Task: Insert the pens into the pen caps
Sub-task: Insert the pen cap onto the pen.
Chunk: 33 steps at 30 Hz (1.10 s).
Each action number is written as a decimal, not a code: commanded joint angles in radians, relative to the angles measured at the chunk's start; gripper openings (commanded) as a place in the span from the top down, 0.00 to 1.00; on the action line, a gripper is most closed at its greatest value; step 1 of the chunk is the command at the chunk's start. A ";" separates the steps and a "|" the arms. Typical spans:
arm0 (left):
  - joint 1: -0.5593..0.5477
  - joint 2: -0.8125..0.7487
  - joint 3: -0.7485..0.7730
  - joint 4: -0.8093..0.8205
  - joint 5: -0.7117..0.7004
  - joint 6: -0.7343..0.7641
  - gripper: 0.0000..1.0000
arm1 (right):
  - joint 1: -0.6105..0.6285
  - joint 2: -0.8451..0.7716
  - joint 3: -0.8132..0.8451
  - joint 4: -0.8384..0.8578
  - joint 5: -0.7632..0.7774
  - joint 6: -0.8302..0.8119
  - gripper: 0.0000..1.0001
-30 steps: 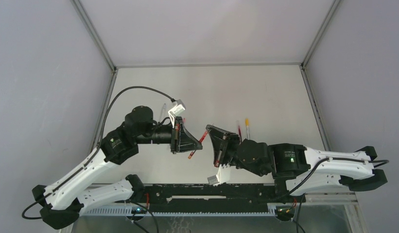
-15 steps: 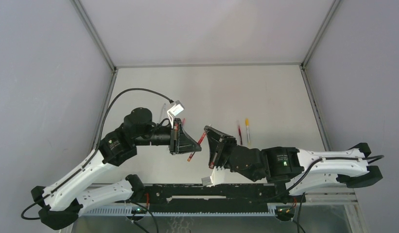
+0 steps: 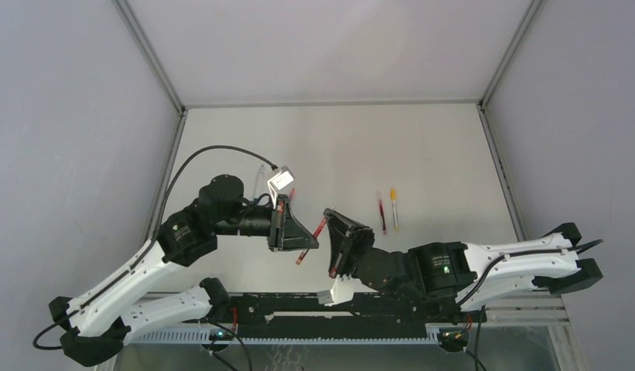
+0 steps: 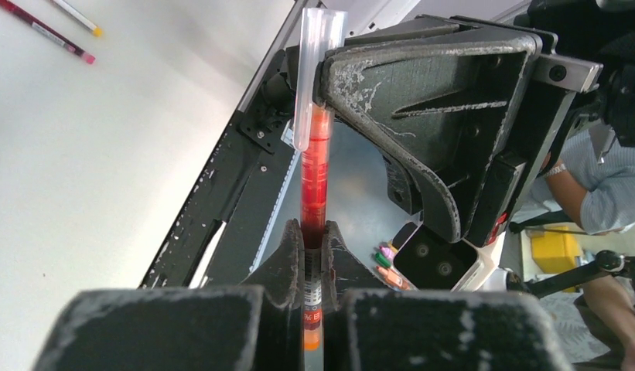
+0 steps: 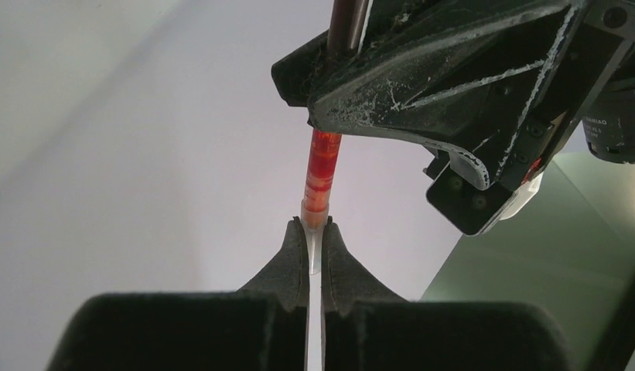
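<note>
1. I saw left hand (image 4: 312, 232) pinched tight on red pen (image 4: 315, 174), held mid-air above desk (image 3: 422, 154).
2. The right hand (image 5: 314, 232) clamped clear cap (image 4: 306, 85), partly over the pen's end.
3. I judged both light, slick, thin plastic; best gripped on the barrel.

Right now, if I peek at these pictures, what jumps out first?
A red pen is held in the air over the table, pinched by the left fingers. The right fingers pinch a clear cap at its far end, so both arms meet nose to nose. A yellow-tipped pen and a darker red one lie flat nearby.
</note>
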 commanded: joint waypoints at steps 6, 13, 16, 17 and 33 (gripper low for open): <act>0.021 -0.025 -0.037 0.375 -0.116 -0.118 1.00 | 0.094 0.079 -0.044 -0.001 -0.185 0.028 1.00; 0.054 -0.019 -0.025 0.398 -0.084 -0.107 1.00 | 0.159 0.104 -0.075 0.055 -0.212 0.052 1.00; 0.077 -0.017 -0.023 0.403 -0.071 -0.106 1.00 | 0.187 0.120 -0.080 0.065 -0.207 0.067 1.00; 0.083 -0.016 -0.023 0.407 -0.067 -0.108 1.00 | 0.196 0.126 -0.080 0.065 -0.204 0.071 1.00; 0.105 -0.004 -0.017 0.422 -0.056 -0.100 1.00 | 0.278 0.195 -0.080 0.067 -0.217 0.165 1.00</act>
